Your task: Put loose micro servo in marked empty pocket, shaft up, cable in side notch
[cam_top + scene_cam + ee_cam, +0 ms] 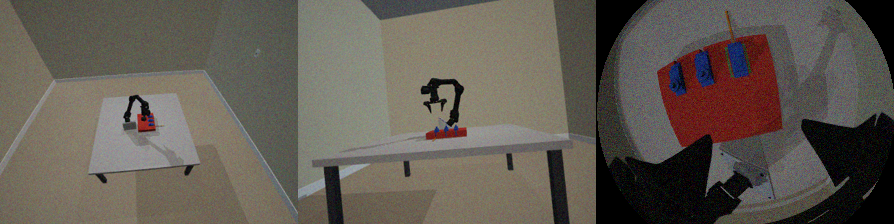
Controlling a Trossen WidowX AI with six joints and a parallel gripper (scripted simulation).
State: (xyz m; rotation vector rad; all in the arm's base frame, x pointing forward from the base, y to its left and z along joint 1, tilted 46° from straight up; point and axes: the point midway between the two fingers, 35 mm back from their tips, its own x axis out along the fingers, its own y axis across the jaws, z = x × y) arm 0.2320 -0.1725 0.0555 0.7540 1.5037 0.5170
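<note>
The tool (435,106) hangs high above the deck, fingers (429,107) spread wide and pointing down, with nothing between them. In the wrist view the two dark finger shapes (845,145) frame the bottom of the picture, and there's open space between them.

Below it sits the red deck (446,133), flat on the bench (490,139), and along one edge stand three blue servos in a row. The rightmost one in the wrist view is the micro servo (736,58), seated in the deck's top right corner with a thin orange cable (728,23) running straight off the far edge onto the bench. It lies well apart from the tool, below and ahead of the fingers. Whether its ears rest flat on the deck is too fine to make out from here.

From the top view, the deck (143,126) lies just right of the arm's grey base block (129,126), and the arm (136,104) arches over both. The pale grey bench stands on dark legs (558,185) in the middle of a tan floor (51,192), edged by a light skirting strip (237,120). Plain walls rise behind, and the arm's long shadow (161,151) stretches toward the near edge of the bench.
</note>
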